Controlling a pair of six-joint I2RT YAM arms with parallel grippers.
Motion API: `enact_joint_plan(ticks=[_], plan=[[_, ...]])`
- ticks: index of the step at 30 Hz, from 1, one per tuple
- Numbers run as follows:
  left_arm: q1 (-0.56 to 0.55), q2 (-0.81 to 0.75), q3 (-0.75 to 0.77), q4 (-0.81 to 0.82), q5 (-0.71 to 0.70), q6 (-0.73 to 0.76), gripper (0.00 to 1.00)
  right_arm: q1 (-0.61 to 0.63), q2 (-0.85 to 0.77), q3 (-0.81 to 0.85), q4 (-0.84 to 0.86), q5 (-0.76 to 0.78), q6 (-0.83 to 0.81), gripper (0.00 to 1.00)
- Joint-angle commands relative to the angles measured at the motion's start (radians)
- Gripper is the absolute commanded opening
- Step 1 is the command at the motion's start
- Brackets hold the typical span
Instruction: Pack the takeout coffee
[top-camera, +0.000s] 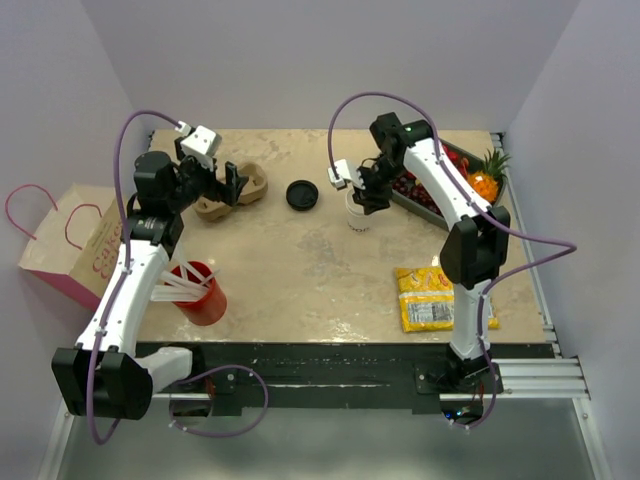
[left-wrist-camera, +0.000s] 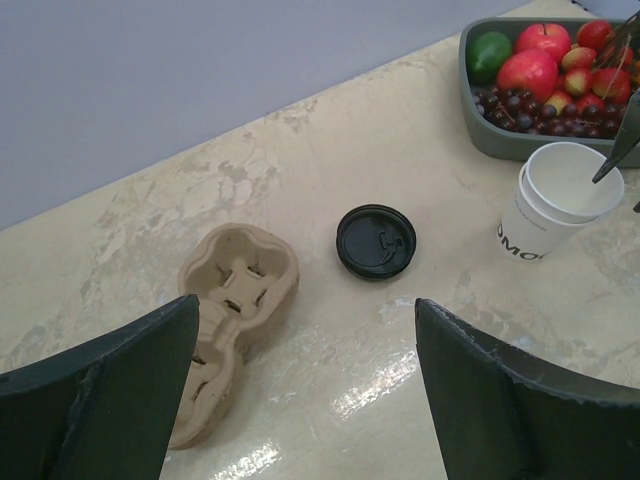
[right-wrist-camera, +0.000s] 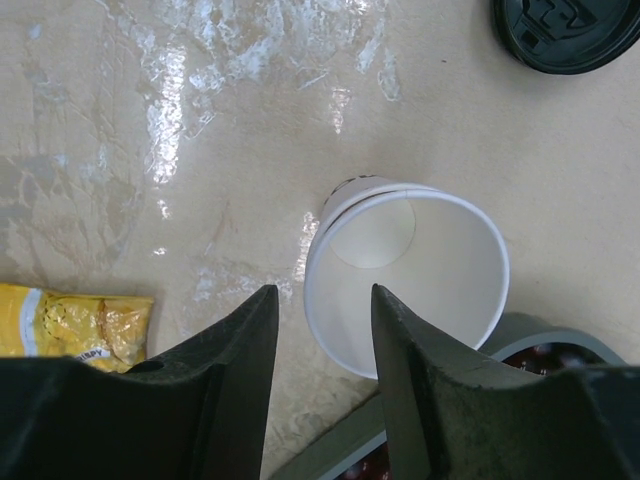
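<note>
The small white paper cup with dark letters on its side (left-wrist-camera: 535, 225) is stood upright on the tan stone-look table (top-camera: 300, 270). It is found toward the far edge, a little right of the middle. Its top is left open, and nothing is seen inside it. The round black plastic lid (left-wrist-camera: 376, 241) is laid flat on the table to the left of the cup, near it but not touching.

The right gripper (right-wrist-camera: 322, 295) is held right over the cup. Its two fingers are kept partly apart, and the left side of the cup's rim is seen in the gap between them. Whether the cup is touched cannot be told.

The long grey tray full of red and green fruit (left-wrist-camera: 510, 145) is set at the far right corner, just behind the cup.

The brown cardboard cup carrier (left-wrist-camera: 235, 290) is laid near the far left corner. The left gripper (left-wrist-camera: 305, 320) is held above it, opened wide, with nothing in it.

A yellow snack packet (top-camera: 428, 298) is laid near the near right corner. A red cup with white straws (top-camera: 205, 300) is stood by the near left corner. A pink and white paper bag (top-camera: 75, 245) is seen off the left edge of the table.
</note>
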Motion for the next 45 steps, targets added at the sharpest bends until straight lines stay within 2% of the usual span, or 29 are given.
enact_joint_plan(ticks=[1,8,25,45], plan=[[0.006,0.002,0.0,0.058,0.022,-0.028,0.92,0.006,-0.05,-0.021,-0.039,-0.021,0.028,0.44],[0.006,0.001,-0.01,0.06,0.019,-0.025,0.92,0.006,-0.056,-0.061,0.011,0.002,0.05,0.42],[0.013,0.01,-0.018,0.078,0.029,-0.043,0.92,0.008,-0.044,-0.058,0.05,0.034,0.084,0.27],[0.013,-0.002,-0.033,0.077,0.027,-0.04,0.92,0.012,-0.039,-0.08,0.066,0.056,0.09,0.25]])
